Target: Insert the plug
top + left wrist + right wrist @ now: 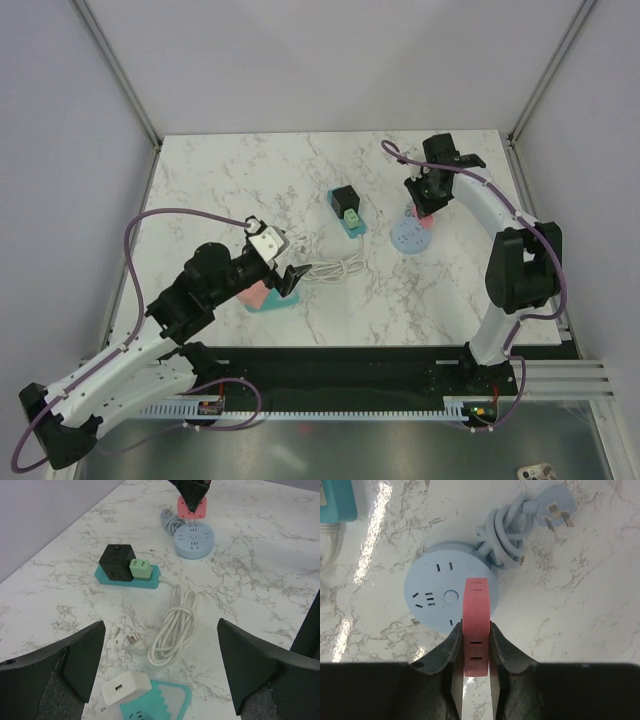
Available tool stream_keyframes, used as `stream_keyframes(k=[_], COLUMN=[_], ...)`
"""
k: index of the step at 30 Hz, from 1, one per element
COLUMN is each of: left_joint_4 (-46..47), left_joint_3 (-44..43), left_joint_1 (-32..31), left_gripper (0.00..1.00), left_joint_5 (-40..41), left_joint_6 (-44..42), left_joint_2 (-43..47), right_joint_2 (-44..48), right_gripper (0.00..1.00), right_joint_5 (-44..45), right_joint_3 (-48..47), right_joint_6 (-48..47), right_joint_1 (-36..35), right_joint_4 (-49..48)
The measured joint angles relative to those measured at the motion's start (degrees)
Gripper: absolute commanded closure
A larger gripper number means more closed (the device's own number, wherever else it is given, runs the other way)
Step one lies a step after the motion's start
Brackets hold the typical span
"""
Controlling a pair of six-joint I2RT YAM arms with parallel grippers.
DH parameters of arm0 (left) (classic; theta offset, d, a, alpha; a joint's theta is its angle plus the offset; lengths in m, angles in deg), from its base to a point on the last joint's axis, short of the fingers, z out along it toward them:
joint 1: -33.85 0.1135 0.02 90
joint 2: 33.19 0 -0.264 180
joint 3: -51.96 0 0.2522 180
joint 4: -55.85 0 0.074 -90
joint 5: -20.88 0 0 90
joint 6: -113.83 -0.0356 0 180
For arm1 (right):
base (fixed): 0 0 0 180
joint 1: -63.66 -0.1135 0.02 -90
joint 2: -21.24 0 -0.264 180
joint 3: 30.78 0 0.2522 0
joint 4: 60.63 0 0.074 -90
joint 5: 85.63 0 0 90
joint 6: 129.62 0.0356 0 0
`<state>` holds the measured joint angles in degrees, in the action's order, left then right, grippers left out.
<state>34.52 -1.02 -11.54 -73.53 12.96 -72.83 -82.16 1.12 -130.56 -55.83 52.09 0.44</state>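
Observation:
My right gripper (476,632) is shut on a pink plug (476,610), gripping its flat sides. It holds the plug upright just above the back right rim of a round blue socket disc (432,597). The top view shows that gripper (424,203) over the blue disc (411,237) at the right. Whether the plug touches the disc I cannot tell. My left gripper (160,647) hangs open and holds nothing, above a white charger (126,689) on a teal power strip (167,702).
A coiled white cable (174,622) with its plug (134,643) lies mid-table. Behind it a second teal strip (150,583) carries a black cube (116,562) and a green adapter (140,569). The disc's blue cord (505,530) is bundled behind the disc.

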Motion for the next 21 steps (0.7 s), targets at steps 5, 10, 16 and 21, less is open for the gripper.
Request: stream_keyframes(k=[5, 10, 16, 21], left_joint_4=[0.0, 0.0, -0.02, 0.0], left_joint_3=[0.0, 0.0, 0.0, 0.0], left_joint_1=[0.0, 0.0, 0.0, 0.0], left_gripper=[0.0, 0.0, 0.0, 0.0], left_joint_5=[0.28, 0.5, 0.46, 0.46], left_joint_6=[0.0, 0.0, 0.0, 0.0], left_joint_2=[-0.76, -1.03, -1.95, -1.95], right_joint_2=[0.04, 0.81, 2.21, 2.93], right_gripper=[1.0, 1.0, 1.0, 1.0], right_joint_5=[-2.82, -4.35, -6.93, -8.24], right_joint_3=[1.22, 5.49, 7.08, 7.91], right_joint_6=[-3.04, -5.09, -6.36, -6.78], right_joint_1=[2.91, 3.91, 3.96, 4.17], right_joint_4=[-1.68, -3.8, -5.25, -6.45])
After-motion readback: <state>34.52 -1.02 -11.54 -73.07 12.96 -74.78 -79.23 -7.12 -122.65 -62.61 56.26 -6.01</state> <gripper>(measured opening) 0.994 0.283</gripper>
